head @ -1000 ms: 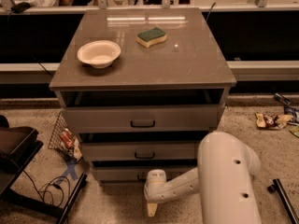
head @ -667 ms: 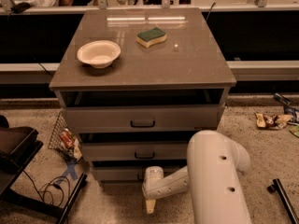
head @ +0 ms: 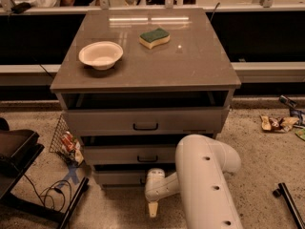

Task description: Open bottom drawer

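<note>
The gripper (head: 152, 209) hangs low at the foot of the cabinet (head: 209, 75), its pale tip pointing down at the speckled floor (head: 257, 151). From this angle it cannot be told whether it is released or clenched. Just above it, the rounded white wrist sits directly in front of the bottom drawer (head: 116, 178) and covers the centre of that grey front, so any contact with its handle is hidden. The thick white arm (head: 205, 185) bends down from the lower right, probably because the lowest of three drawers can only be reached from near floor level. The bottom drawer looks close to shut, with only a dark gap above its front, so the pull seems not yet made. Above it lie the middle drawer (head: 114, 155), with a small black bar handle, and the taller top drawer (head: 95, 121). On the cabinet's top, well away from the work, rest a cream bowl (head: 100, 55) and a green and yellow sponge (head: 155, 37). A wire basket (head: 61, 136) leans at the left side.
</note>
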You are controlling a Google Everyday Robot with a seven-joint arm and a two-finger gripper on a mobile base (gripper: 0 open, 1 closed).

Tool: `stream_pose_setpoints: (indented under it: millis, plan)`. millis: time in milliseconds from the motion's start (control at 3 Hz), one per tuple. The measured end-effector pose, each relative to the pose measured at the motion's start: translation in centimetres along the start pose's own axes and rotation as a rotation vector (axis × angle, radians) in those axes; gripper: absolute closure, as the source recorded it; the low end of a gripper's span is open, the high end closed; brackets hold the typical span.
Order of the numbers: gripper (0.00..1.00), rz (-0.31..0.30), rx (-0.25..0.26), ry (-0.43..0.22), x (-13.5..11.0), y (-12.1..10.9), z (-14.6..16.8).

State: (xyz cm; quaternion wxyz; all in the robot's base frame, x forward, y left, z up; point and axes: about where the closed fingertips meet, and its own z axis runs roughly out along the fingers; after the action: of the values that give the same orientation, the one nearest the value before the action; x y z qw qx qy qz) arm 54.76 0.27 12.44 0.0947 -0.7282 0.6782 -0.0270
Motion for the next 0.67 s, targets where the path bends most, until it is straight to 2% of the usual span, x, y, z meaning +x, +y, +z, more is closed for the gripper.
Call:
stream_pose_setpoints:
  millis: [333,667]
  plan:
    - [0.14,-0.011,-0.015,0.010,-0.15,-0.05,1.13]
    - [0.36,-0.011,-0.017,0.010,-0.14,0.05,1.20]
